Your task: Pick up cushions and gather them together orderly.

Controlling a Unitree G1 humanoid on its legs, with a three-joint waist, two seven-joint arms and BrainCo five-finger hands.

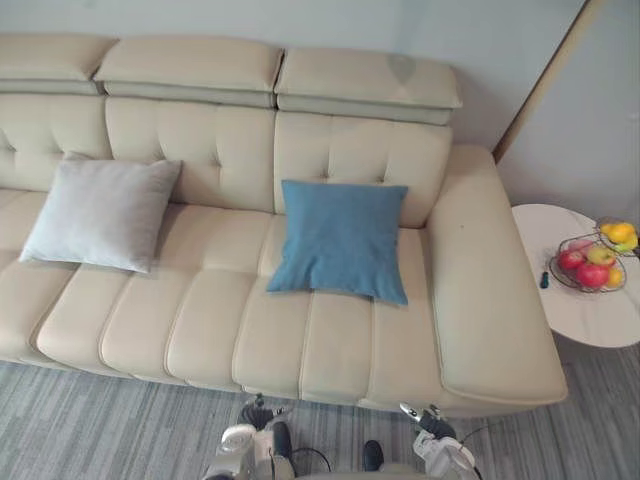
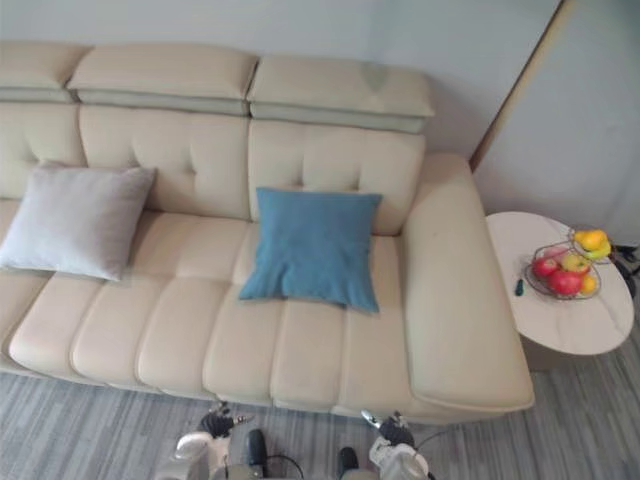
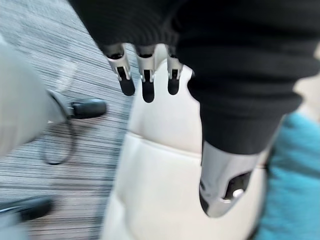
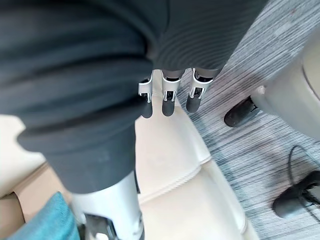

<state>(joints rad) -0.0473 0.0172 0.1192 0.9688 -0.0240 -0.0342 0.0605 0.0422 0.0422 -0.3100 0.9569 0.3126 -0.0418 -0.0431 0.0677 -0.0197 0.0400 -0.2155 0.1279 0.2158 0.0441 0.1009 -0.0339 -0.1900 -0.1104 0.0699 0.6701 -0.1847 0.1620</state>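
The two head views looked steeply down from above onto the cream sofa (image 1: 200, 320), facing its backrest and the wall behind. Set side by side a little apart, they shared nearly everything: the grey cushion (image 1: 100, 212), the blue cushion (image 1: 342, 240) and the round side table (image 1: 585, 320). The left wrist view looked from very close along the left hand (image 3: 147, 75), over the sofa's front edge and the striped floor (image 3: 95, 165), catching a corner of the blue cushion. The right wrist view did likewise along the right hand (image 4: 167, 100).
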